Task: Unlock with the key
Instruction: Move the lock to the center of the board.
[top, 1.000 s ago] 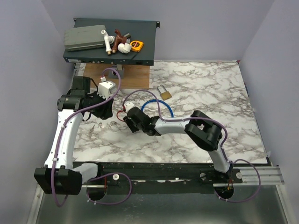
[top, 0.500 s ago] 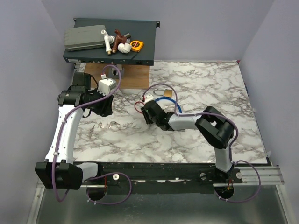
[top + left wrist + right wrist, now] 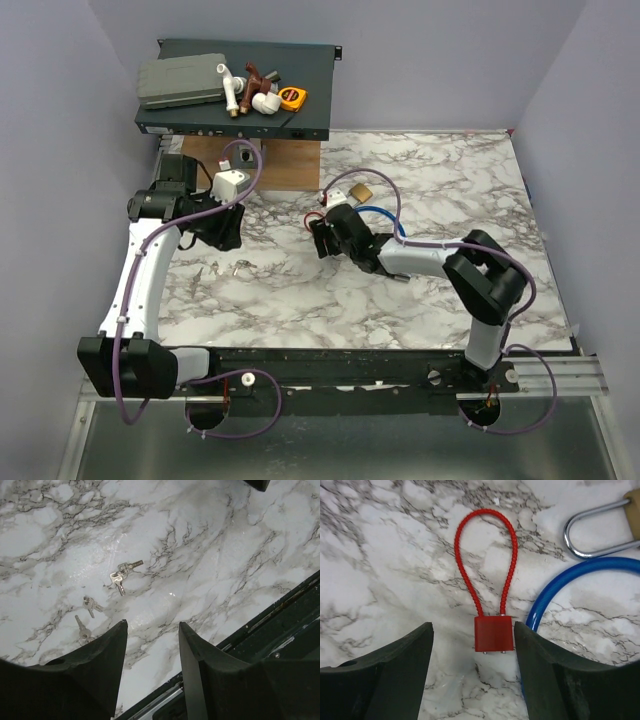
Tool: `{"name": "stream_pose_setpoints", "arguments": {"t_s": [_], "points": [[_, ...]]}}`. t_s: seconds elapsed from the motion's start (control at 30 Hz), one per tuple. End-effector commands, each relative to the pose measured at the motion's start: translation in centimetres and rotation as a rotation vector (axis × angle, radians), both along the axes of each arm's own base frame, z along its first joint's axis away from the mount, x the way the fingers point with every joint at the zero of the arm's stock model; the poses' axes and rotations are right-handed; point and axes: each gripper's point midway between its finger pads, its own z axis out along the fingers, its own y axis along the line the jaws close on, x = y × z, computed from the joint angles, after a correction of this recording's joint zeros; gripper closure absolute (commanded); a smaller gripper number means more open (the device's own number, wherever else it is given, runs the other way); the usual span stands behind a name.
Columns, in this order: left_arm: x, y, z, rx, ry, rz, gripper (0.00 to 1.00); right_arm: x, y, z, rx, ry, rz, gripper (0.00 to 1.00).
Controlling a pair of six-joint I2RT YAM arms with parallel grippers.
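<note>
So the right gripper (image 3: 472,635) is open, straddling the red cable lock (image 3: 493,634) mid-worktop. I'd center on its body before closing. The left gripper (image 3: 152,630) hangs open and empty over the keys (image 3: 122,574), left side of the worktop.

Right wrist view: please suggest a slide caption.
Open right gripper frames a red cable lock on the marble, beside a blue cable.

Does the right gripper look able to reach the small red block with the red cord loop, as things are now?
Probably yes. The right gripper hangs open right over the red block, which lies between its fingers with nothing on top. Only the blue cable runs close by one finger.
</note>
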Motion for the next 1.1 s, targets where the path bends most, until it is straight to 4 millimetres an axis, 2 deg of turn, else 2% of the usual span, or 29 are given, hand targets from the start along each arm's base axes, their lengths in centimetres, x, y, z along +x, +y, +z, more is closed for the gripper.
{"name": "stream_pose_setpoints", "arguments": {"t_s": [0.0, 0.03, 0.1, 0.3, 0.37, 0.47, 0.53, 0.7, 0.9, 1.07], "points": [[-0.5, 1.0, -2.5, 0.061, 0.035, -0.014, 0.54, 0.2, 2.0, 6.2, 0.132, -0.085, 0.065, 0.31], [-0.6, 1.1, -2.9, 0.07, 0.04, -0.015, 0.54, -0.2, 2.7, 7.1, 0.167, -0.092, 0.096, 0.3], [-1.1, 1.2, -3.5, 0.078, 0.043, -0.031, 0.53, -1.0, 4.2, 7.6, 0.21, -0.084, 0.155, 0.3], [-0.7, 3.4, -6.7, 0.194, 0.066, 0.014, 0.53, -3.0, 9.1, 7.1, 0.248, -0.076, 0.296, 0.35], [-0.6, 3.8, -6.7, 0.197, 0.063, 0.025, 0.54, -2.2, 9.9, 6.8, 0.22, -0.106, 0.265, 0.38], [-1.0, 3.6, -6.0, 0.177, 0.05, 0.017, 0.54, 1.8, 7.6, 7.0, 0.229, -0.126, 0.113, 0.39], [-1.3, 3.8, -6.0, 0.188, 0.045, 0.016, 0.54, 4.6, 5.0, 7.5, 0.238, -0.152, 0.035, 0.39], [-1.8, 3.8, -6.1, 0.191, 0.041, 0.012, 0.54, 9.1, 0.2, 7.9, 0.207, -0.209, -0.106, 0.39], [-2.2, 3.6, -5.6, 0.178, 0.03, 0.003, 0.54, 12.7, -3.7, 5.5, 0.157, -0.22, -0.232, 0.39], [-2.6, 3.7, -5.6, 0.189, 0.031, -0.002, 0.54, 16.4, -5.6, 2.7, 0.094, -0.206, -0.321, 0.39]]}}
